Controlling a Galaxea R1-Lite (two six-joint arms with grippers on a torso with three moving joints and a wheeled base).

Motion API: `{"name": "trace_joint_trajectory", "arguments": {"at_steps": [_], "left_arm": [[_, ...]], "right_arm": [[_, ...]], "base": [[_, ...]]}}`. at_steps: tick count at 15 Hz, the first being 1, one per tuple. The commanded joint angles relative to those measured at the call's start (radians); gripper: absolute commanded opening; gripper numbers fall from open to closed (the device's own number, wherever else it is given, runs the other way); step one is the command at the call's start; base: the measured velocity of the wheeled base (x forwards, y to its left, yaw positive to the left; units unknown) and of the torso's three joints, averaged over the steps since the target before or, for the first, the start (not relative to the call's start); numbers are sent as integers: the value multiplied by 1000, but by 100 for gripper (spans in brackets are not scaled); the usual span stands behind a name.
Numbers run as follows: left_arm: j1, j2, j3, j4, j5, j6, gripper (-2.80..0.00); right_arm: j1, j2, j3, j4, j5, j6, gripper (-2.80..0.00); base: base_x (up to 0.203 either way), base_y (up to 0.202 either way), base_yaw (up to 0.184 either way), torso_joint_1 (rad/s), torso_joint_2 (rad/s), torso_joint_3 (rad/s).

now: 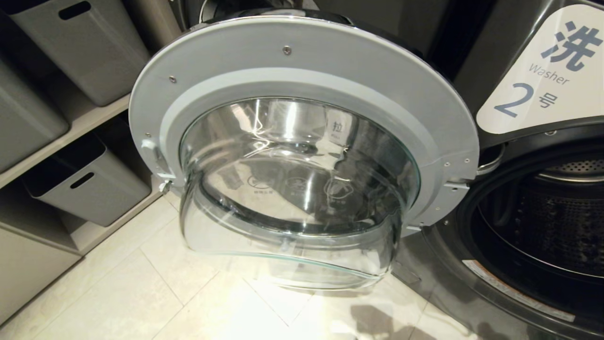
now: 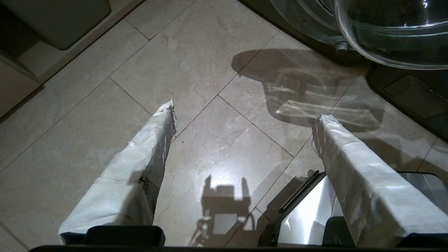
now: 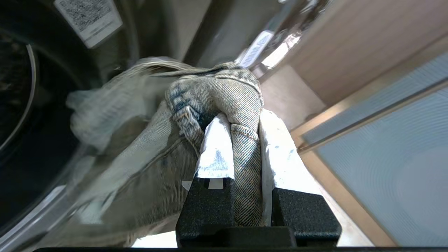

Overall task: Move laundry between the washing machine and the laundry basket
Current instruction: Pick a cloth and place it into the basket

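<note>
The washing machine (image 1: 533,89) stands at the right of the head view, its round glass door (image 1: 297,156) swung wide open and its dark drum (image 1: 557,222) showing. No arm is in the head view. In the right wrist view my right gripper (image 3: 241,122) is shut on a fold of faded denim laundry (image 3: 217,94), and the rest of the cloth hangs toward the drum opening (image 3: 21,105). My left gripper (image 2: 243,117) hangs open over bare floor tiles, holding nothing. The laundry basket is out of view.
Grey bins (image 1: 89,184) sit on shelves at the left of the head view. Pale floor tiles (image 1: 141,293) lie below the open door. A wooden wall and a pale panel (image 3: 385,140) stand beside the right gripper. A silver corner of my base (image 2: 308,217) shows under the left gripper.
</note>
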Motion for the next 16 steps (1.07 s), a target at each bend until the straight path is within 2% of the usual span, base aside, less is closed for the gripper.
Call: {"name": "trace_joint_trajectory", "arguments": {"at_steps": [1, 6, 10, 16], "left_arm": [[0, -3, 0, 1, 0, 0, 0], [-1, -3, 0, 1, 0, 0, 0], [-1, -2, 0, 1, 0, 0, 0], [-1, -1, 0, 1, 0, 0, 0]], "right_arm": [[-6, 12, 13, 1, -4, -1, -280], [13, 27, 47, -3, -5, -8, -280], [10, 116, 28, -7, -15, 12, -280], [9, 274, 35, -112, -40, 24, -280]], "base": [[0, 0, 0, 0, 0, 0], [0, 0, 0, 0, 0, 0], [0, 0, 0, 0, 0, 0], [0, 0, 0, 0, 0, 0]]}}
